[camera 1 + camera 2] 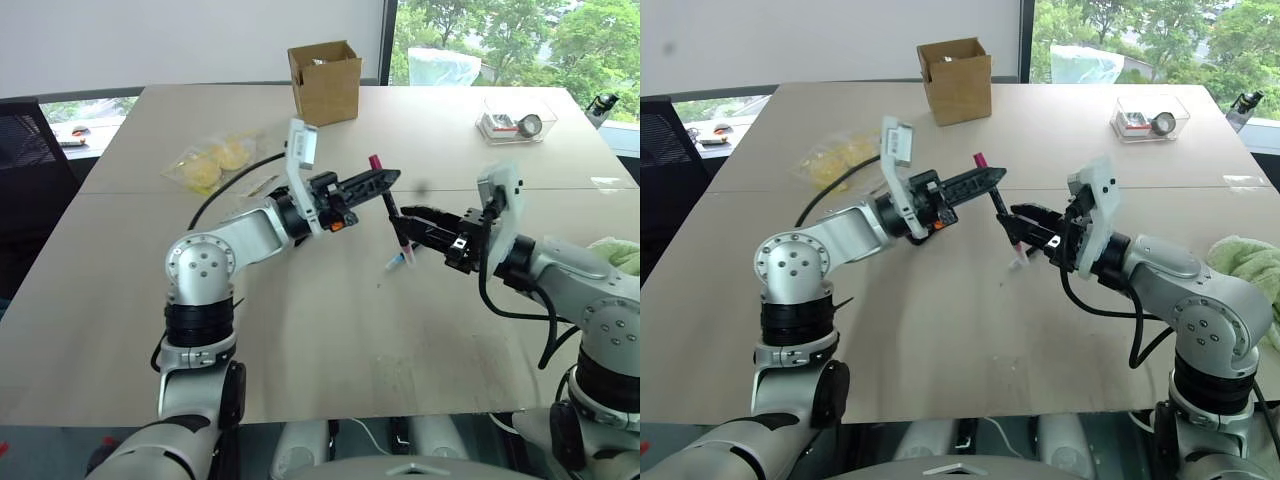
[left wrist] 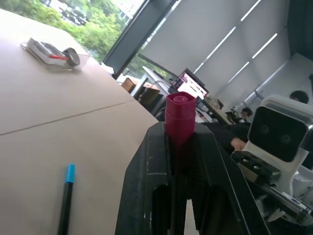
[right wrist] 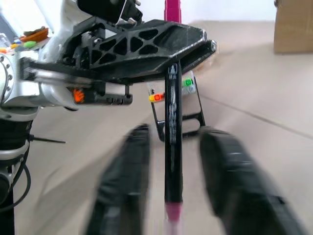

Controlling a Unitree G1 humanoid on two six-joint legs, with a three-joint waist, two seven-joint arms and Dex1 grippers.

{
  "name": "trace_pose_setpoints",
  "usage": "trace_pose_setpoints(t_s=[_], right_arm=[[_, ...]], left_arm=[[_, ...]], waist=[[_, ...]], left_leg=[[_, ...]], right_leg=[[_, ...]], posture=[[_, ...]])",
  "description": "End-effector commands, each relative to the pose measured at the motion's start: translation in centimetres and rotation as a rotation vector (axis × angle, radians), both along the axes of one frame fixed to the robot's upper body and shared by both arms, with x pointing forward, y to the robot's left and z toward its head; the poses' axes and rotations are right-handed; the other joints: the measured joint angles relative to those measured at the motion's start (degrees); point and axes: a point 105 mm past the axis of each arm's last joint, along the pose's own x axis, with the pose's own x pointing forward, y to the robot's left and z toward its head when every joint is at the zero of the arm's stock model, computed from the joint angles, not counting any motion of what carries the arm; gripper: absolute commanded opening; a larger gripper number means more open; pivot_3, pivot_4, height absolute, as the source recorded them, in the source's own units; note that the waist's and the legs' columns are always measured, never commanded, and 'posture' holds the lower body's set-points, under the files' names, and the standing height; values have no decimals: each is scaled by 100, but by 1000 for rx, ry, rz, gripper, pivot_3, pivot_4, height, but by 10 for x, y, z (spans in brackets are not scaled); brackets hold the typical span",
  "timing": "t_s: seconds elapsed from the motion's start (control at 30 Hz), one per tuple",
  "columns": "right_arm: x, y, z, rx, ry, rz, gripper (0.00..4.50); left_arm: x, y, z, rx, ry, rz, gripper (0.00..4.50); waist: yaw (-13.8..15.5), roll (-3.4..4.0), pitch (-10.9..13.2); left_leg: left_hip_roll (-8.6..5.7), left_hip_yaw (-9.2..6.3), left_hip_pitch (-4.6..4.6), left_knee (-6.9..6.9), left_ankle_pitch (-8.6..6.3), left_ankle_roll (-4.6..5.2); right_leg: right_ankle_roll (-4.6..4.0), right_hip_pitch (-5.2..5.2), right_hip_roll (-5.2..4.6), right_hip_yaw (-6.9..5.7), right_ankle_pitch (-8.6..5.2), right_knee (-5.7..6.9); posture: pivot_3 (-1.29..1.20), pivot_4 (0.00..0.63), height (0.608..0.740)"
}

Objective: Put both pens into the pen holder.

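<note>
Midair above the wooden table, the left gripper clamps the pink-capped pen near its cap, holding it almost upright, while the right gripper stands with its fingers parted on either side of the barrel, not pressing on it. The blue-capped pen lies flat on the tabletop below, close under the raised pair, its far end cut off in the left wrist view. Beyond the upright barrel, the right wrist view catches a small black frame with coloured tips inside, probably the pen holder, though the barrel crosses it and its opening cannot be made out.

With the grip so high on the barrel, the long lower end could swing or slide if the arm jerks, and a tilted tip might strike the holder's rim or tip it over. Withdrawing, the right fingers could brush the barrel and knock it askew. From the head cameras the holder is hidden behind the arms, so its distance is hard to judge.
</note>
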Motion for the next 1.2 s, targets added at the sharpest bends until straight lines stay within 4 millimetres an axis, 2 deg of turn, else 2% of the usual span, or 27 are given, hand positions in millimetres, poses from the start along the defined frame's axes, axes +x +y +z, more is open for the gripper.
trace_pose_setpoints(t_s=[0.03, 0.07, 0.1, 0.23, 0.33, 0.4, 0.57, 0.8, 1.1, 1.17, 1.2], right_arm=[[-2, -12, 14, -90, -170, -20, 3587], [-2, -16, 15, -134, -202, -25, 4189], [-1, -20, 15, -177, -235, -33, 4477], [2, -30, 15, -254, -295, -36, 4477], [4, -31, 15, -263, -301, -33, 4477], [7, -31, 15, -266, -302, -35, 4477], [9, -29, 13, -260, -299, -28, 4477], [2, -30, 17, -244, -313, -6, 4477], [-21, -30, 18, -264, -410, 52, 4477], [-22, -31, 17, -269, -416, 48, 4500], [-23, -32, 16, -272, -419, 45, 4500]], left_arm=[[-8, 25, 43, 103, -307, 166, 0], [-11, 30, 47, 187, -417, 225, 0], [-12, 34, 50, 267, -517, 282, 0], [-27, 43, 58, 493, -857, 388, 0], [-27, 49, 49, 696, -1022, 421, 0], [-26, 50, 36, 795, -1059, 399, 0], [-19, 54, 6, 906, -1053, 383, 0], [-3, 61, -19, 960, -1056, 391, 0], [19, 72, -37, 1014, -1094, 430, 0], [22, 74, -38, 1010, -1094, 438, 1024], [23, 75, -36, 1004, -1099, 448, 1293]], waist=[[1, 1, 1], [-3, 1, 2], [-3, 2, 3], [26, 0, 2], [37, -1, 3], [37, -1, 3], [35, -2, 4], [36, -2, 4], [39, -5, 5], [35, -5, 5], [37, -5, 5]], left_leg=[[0, 0, -1, -1, 0, 0], [0, 1, -2, -2, 0, 0], [-3, 4, -2, -3, 0, 0], [-18, 14, 0, -21, 13, -23], [-2, 20, 2, -29, 14, -25], [1, 25, 2, -29, 13, -23], [7, 33, 4, -28, -1, 0], [13, 30, 2, -29, -1, 2], [13, 31, 0, -28, -3, 5], [15, 31, 1, -28, -3, 5], [15, 31, 2, -27, -3, 5]], right_leg=[[0, 0, 0, 0, 0, -3], [0, 0, 0, 0, 0, -7], [0, -1, 0, 2, 0, -11], [-1, -2, -3, 9, -1, -27], [-2, -4, -5, 12, -1, -31], [-13, -4, -5, 12, -8, -31], [-15, -5, -8, 16, -9, -29], [-1, -7, -5, 10, -1, -27], [1, -7, -8, 9, 0, -28], [1, -7, -8, 8, 0, -27], [1, -7, -8, 9, 0, -25]], posture=[[0, 150, 740], [0, 150, 740], [0, 150, 740], [0, 150, 740], [0, 150, 740], [0, 150, 740], [0, 150, 740], [0, 150, 740], [0, 150, 740], [0, 150, 740], [0, 150, 740]])
